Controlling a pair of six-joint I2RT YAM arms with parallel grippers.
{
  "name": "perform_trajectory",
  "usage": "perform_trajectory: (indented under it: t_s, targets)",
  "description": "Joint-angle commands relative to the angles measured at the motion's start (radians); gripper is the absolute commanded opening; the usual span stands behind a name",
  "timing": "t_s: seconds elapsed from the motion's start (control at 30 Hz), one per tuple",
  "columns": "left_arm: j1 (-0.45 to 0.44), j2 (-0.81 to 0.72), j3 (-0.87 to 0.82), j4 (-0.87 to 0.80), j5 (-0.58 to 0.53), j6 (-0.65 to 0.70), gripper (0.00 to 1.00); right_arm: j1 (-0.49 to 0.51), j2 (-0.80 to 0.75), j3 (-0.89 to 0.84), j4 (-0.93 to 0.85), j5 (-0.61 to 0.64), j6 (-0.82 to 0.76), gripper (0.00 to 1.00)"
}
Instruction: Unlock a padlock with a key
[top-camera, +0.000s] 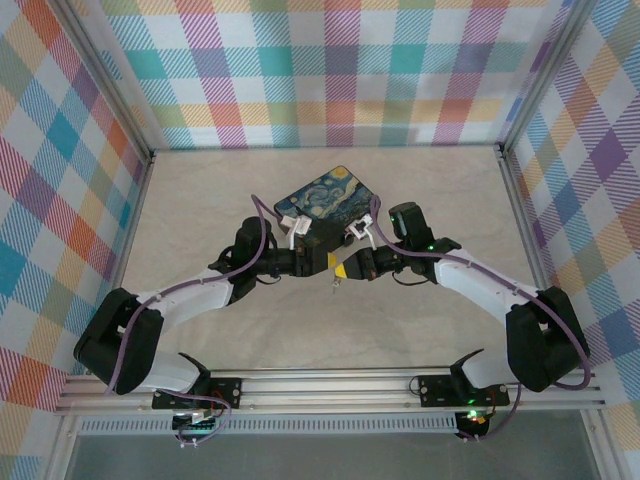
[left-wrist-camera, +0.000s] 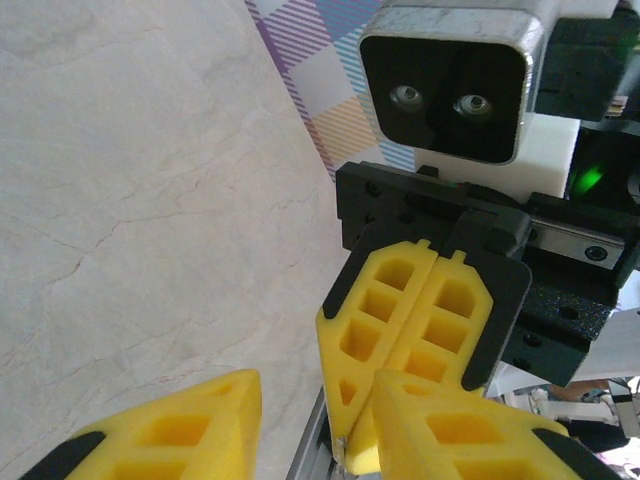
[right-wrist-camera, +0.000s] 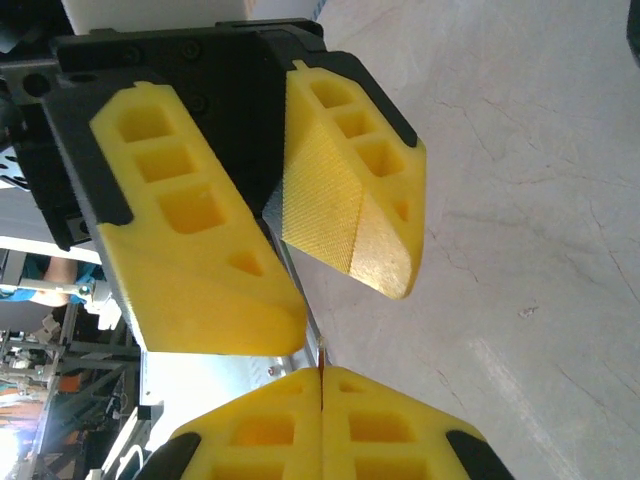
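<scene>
My right gripper is shut on the key, a thin metal sliver poking out between its yellow fingertips. From the left wrist the same shut right gripper faces the camera, the key glinting at its tip. My left gripper is open, its fingers spread either side of the right gripper's tip with nothing between them. From above, both grippers meet tip to tip in mid-table, left gripper and right gripper, the key hanging just below. The padlock is out of view.
A black box with a starry-night lid lies just behind the two grippers. Pale marble tabletop spreads all round, walled by checked panels. An aluminium rail with the arm bases runs along the near edge.
</scene>
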Motion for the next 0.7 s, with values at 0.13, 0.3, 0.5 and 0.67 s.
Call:
perform_trajectory:
  t_s: [0.13, 0.3, 0.5, 0.67]
  targets:
    - [0.009, 0.003, 0.011, 0.065, 0.035, -0.01, 0.3, -0.004, -0.007, -0.003, 0.042, -0.042, -0.006, 0.0]
    - [0.009, 0.005, 0.006, 0.078, 0.04, -0.022, 0.27, -0.011, -0.003, -0.004, 0.064, -0.035, 0.011, 0.0]
    - [0.022, 0.017, -0.003, 0.112, 0.042, -0.053, 0.24, -0.028, 0.003, -0.015, 0.114, -0.035, 0.047, 0.0]
    - [0.036, 0.028, -0.013, 0.143, 0.049, -0.077, 0.21, -0.036, 0.026, -0.014, 0.132, -0.048, 0.062, 0.0]
